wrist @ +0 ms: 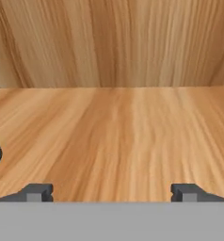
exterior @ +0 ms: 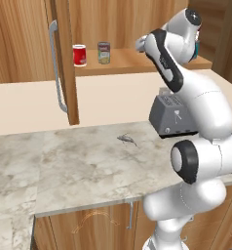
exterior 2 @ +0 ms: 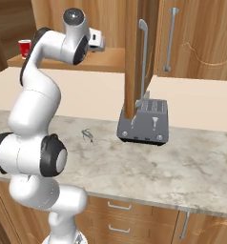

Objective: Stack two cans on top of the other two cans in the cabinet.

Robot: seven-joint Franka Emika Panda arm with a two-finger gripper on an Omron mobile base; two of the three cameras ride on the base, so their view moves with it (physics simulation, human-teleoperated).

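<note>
Two cans (exterior: 91, 53) apparently well left of spread jaws

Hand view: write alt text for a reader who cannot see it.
The pincer, its two dark fingertips set wide apart with nothing between them, looks along a bare wooden shelf to the cabinet's wood-grain back wall.

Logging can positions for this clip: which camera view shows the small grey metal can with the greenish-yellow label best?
The left base view: the small grey metal can with the greenish-yellow label stands upright and unobstructed on the wooden cabinet shelf, right of the red-over-white can. In the right base view the arm covers its spot. The hand view faces bare shelf.
</note>
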